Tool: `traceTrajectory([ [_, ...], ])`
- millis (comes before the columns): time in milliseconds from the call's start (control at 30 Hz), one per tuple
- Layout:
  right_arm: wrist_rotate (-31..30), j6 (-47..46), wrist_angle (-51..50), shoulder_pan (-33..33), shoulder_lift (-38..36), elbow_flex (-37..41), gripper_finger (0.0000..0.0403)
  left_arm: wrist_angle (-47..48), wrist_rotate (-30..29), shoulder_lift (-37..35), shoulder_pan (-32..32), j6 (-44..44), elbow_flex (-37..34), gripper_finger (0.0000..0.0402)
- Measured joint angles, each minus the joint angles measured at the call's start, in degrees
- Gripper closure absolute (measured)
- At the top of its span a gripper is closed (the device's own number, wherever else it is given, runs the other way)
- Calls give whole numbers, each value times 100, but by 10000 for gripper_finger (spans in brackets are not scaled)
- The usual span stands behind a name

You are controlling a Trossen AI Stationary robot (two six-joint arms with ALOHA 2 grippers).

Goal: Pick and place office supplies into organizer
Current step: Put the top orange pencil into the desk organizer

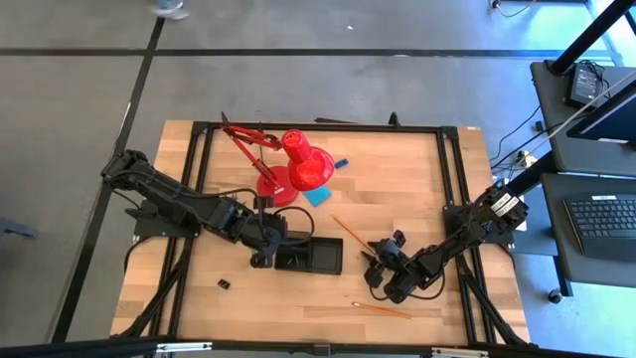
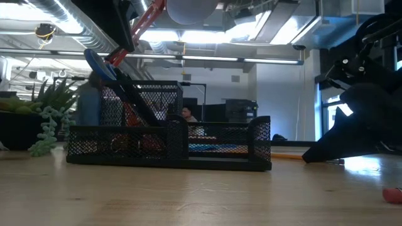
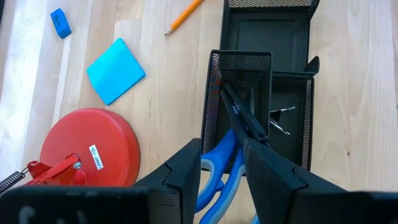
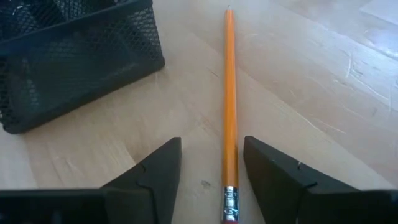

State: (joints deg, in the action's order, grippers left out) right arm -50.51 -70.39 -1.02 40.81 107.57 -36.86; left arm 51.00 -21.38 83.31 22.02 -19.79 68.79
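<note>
The black mesh organizer (image 1: 323,257) stands at the table's middle near side. Blue-handled scissors (image 3: 239,118) stand blades down in its tall compartment (image 3: 239,57), and their handles lean out above the rim (image 2: 100,63). My left gripper (image 3: 222,171) is over that compartment, partly open. An orange pencil (image 4: 229,93) lies flat on the table right of the organizer (image 4: 74,56). My right gripper (image 4: 212,180) is low at the pencil's eraser end. It is open, with one finger on either side of the pencil and a sliver of wood showing beside each. My left gripper has its fingers above the scissors' two blue handle loops (image 3: 214,165). The fingers slant down from the table's left side. The scissors lean toward the gripper with their blades inside the tall compartment.
The red lamp (image 1: 298,164) stands behind the organizer, its round base (image 3: 87,146) close to my left gripper. A blue note pad (image 3: 115,70) and a small blue eraser (image 3: 60,22) lie beyond it. A second pencil (image 1: 383,310) and a binder clip (image 1: 225,284) lie near the front edge.
</note>
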Motion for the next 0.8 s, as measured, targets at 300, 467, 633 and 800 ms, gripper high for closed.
traceTrajectory([
  [300, -52, -131, 27, 7, 0, 43, 222, 0, 0, 0, 0, 0, 0, 286],
  [467, -69, -127, 22, 8, 18, 43, 222, 0, 0, 0, 0, 0, 0, 286],
  [633, -87, -101, 20, 12, 35, 43, 222, 0, 0, 0, 0, 0, 0, 286],
  [800, -87, 18, -60, -28, 50, 41, 229, 0, 0, 0, 0, 0, 0, 286],
])
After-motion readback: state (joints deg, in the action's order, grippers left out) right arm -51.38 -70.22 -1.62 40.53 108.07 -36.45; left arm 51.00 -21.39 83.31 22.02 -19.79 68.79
